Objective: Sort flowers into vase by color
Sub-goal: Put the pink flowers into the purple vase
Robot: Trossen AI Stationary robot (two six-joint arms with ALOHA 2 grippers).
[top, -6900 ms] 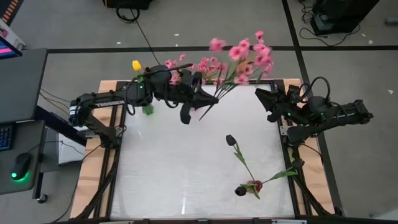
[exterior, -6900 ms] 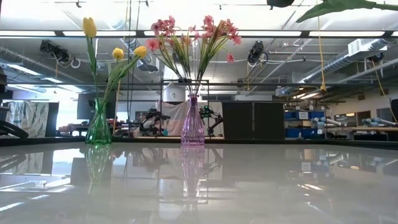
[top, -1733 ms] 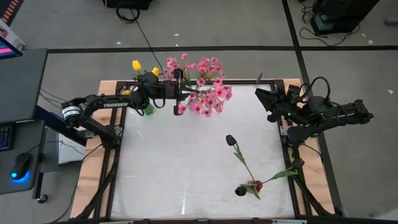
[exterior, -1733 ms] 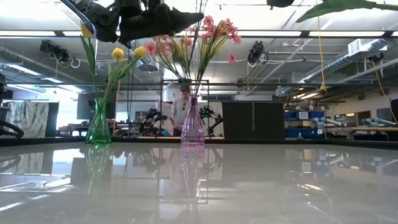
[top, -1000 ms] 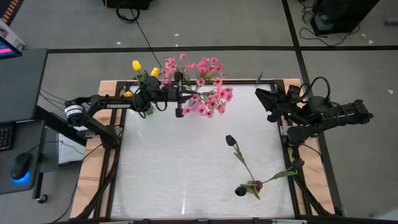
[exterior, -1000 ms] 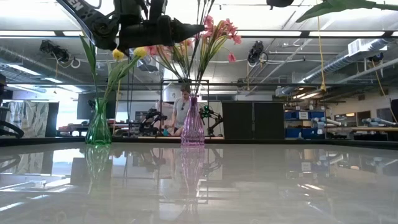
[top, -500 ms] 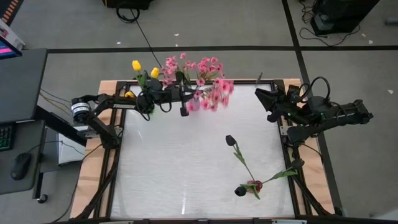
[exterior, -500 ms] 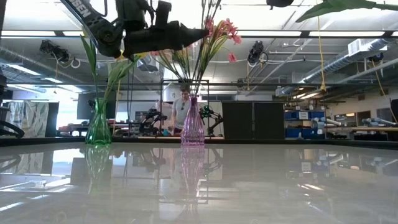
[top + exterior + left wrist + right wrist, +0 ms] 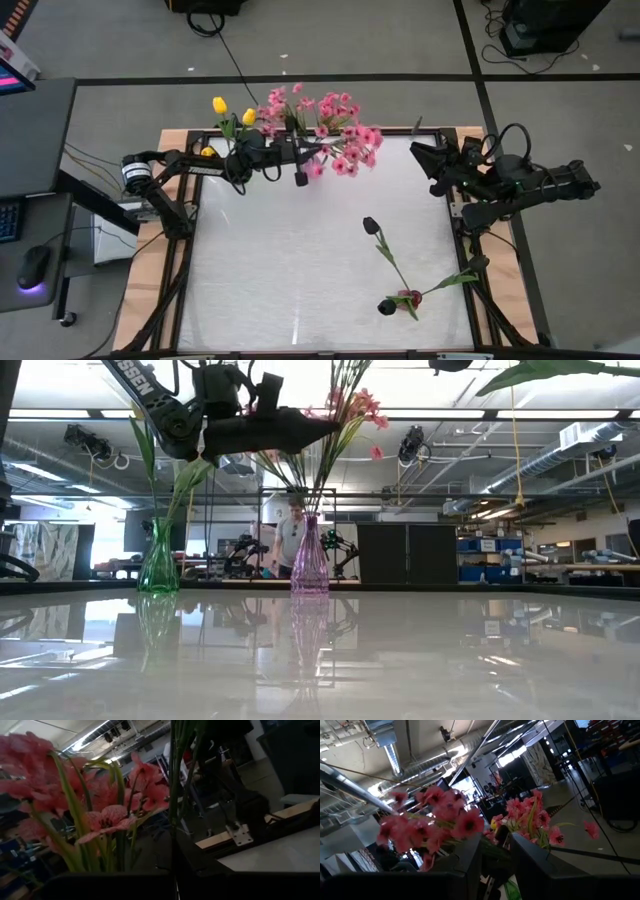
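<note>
My left gripper point(image 9: 300, 178) hovers at the far edge, shut on a spray of pink flowers point(image 9: 352, 158). It stands above and beside the purple vase point(image 9: 309, 560), which holds more pink sprays point(image 9: 355, 405). Whether the held stem's lower end is in that vase I cannot tell. A green vase point(image 9: 158, 565) with yellow tulips point(image 9: 219, 105) stands to its left. Three dark tulips point(image 9: 385, 255) point(image 9: 400, 300) stand in a red vase toward the near right. My right gripper point(image 9: 425, 165) waits open at the far right, holding nothing. My left gripper pinches the thin green stem point(image 9: 173, 835) of the pink spray between its two fingers point(image 9: 125, 887). The fingers come about level from the table's left and lie across the stem. The stem runs upright above them, with the blossoms overhead. The stem below the fingers is hidden.
The green and purple vases stand close together at the far left edge. The middle and near left of the white table top point(image 9: 270, 280) are free. A person point(image 9: 292, 540) moves in the room behind the purple vase.
My left gripper, still shut on the spray, has sunk a lot and edged toward the table's left. The held blossoms have swung nearer and to the left, over the purple vase.
</note>
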